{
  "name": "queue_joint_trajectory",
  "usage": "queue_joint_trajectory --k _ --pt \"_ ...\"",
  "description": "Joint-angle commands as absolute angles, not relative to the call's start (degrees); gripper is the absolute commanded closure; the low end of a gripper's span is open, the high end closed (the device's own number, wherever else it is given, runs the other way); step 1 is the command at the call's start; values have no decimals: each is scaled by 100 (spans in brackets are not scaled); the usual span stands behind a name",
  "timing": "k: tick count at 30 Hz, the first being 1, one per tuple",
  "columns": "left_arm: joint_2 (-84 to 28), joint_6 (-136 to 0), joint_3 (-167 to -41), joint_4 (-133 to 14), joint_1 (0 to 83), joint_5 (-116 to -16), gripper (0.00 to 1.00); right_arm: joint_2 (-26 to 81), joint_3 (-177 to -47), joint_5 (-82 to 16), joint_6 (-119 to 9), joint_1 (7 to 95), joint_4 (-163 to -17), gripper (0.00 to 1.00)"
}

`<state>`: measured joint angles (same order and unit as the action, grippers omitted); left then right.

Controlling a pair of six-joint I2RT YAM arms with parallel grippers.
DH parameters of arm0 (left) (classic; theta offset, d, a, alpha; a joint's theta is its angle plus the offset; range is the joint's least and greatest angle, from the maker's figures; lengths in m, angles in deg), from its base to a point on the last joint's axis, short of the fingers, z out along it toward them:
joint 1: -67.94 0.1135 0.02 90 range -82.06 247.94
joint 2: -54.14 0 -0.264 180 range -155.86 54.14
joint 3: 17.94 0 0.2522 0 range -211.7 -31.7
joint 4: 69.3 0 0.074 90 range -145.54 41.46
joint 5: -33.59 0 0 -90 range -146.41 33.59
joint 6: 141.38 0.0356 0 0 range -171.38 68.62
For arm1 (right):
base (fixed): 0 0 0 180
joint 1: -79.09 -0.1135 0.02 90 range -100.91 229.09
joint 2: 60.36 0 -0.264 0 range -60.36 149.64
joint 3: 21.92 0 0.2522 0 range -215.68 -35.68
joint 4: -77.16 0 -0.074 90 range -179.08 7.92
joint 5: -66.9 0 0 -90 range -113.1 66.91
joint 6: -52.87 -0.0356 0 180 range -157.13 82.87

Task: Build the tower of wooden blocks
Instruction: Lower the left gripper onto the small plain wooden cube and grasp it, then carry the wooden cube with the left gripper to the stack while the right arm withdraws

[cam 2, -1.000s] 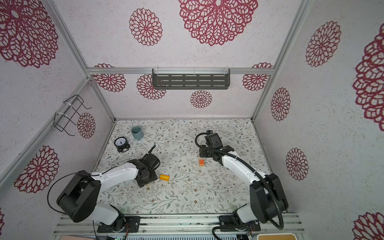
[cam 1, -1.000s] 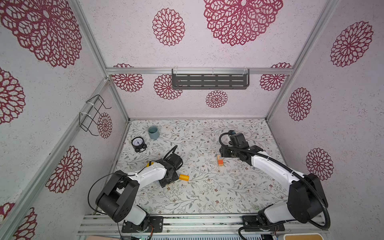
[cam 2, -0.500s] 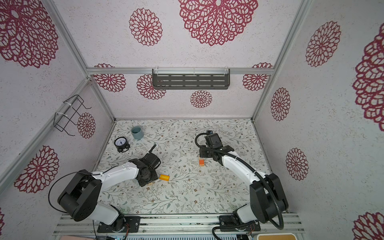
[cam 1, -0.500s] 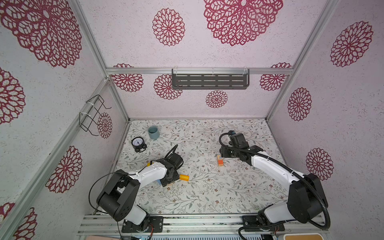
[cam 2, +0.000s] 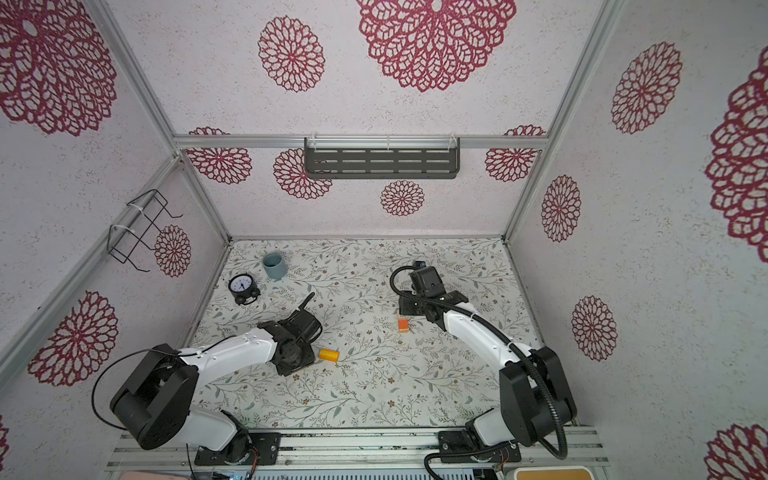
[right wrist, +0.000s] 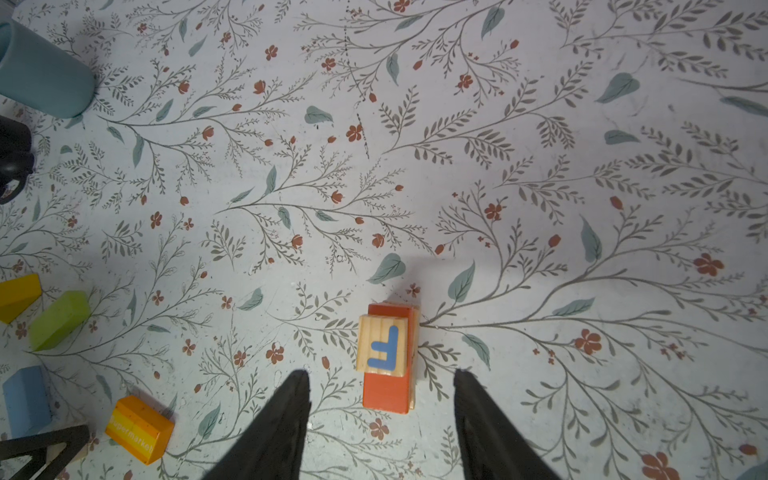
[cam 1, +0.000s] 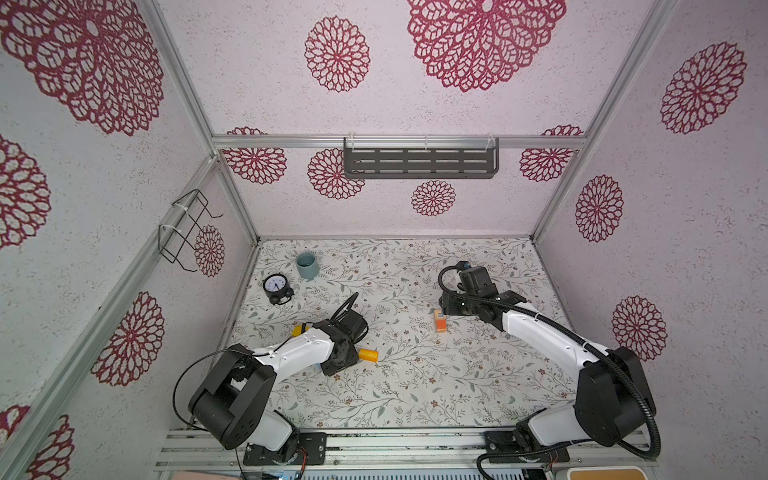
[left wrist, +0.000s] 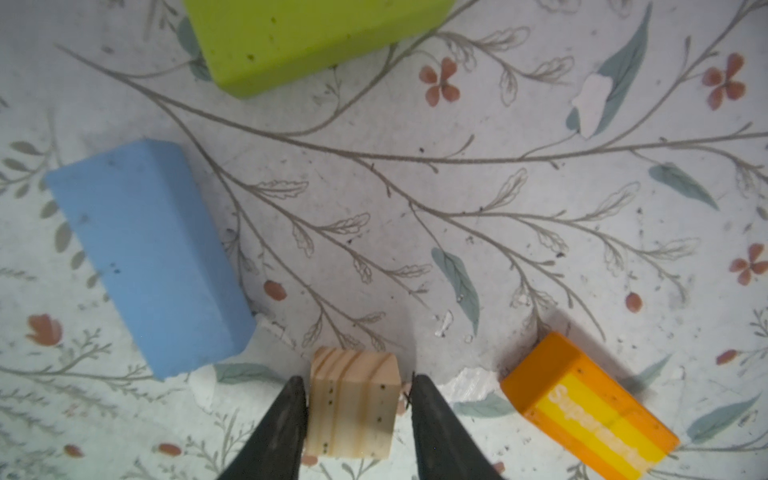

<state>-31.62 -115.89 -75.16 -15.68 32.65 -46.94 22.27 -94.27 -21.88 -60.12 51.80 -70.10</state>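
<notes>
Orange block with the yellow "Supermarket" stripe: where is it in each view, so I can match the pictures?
Both top views: orange block with yellow "Supermarket" stripe, just right of the left gripper.
Left wrist: the block, near the plain wooden cube between the gripper's fingers.
Right wrist: the block, near the light blue block.
Shared landmark: the left gripper.

**Tabletop Layout: Three Groupings**

At the rear left of the tabletop (cam 1: 415,395) stands the cup (cam 1: 306,266), with the alarm clock (cam 1: 276,286) just before it and to its left. Right of centre, a letter cube (right wrist: 383,347) sits on a flat block (right wrist: 388,395). Left of centre, a cylinder (cam 1: 368,355) lies on its side. Beside it, a wood cube (left wrist: 353,411) stands between the tips of the left tool (left wrist: 355,380).
</notes>
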Motion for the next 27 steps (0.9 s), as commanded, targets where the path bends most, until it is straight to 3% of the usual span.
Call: queue_joint_trajectory --k 1,5,8,9,10,21,27 --pt "-3231 -11611 -7547 -1629 3212 -4692 60 1984 -9457 -2178 -5895 5204 -6943 41" --pt "-3184 -11583 -7608 -1584 3195 -4694 63 1923 -9439 -2179 -5884 5203 -6948 38" --pt "-3109 -11553 -7668 -1477 3180 -4653 64 1841 -9406 -2192 -5884 5212 -6983 26" --pt "-3066 -11546 -7685 -1433 3173 -4644 64 1801 -9391 -2202 -5885 5219 -6998 9" --pt "-3010 -11537 -7704 -1400 3173 -4625 65 1775 -9379 -2221 -5884 5230 -7009 1" --pt "-2689 -11184 -8607 -543 3094 -4446 66 1384 -9135 -2257 -6031 5526 -7041 1" --pt "-3140 -10825 -9623 -95 3074 -4458 65 1036 -8829 -2294 -6189 5893 -7163 1"
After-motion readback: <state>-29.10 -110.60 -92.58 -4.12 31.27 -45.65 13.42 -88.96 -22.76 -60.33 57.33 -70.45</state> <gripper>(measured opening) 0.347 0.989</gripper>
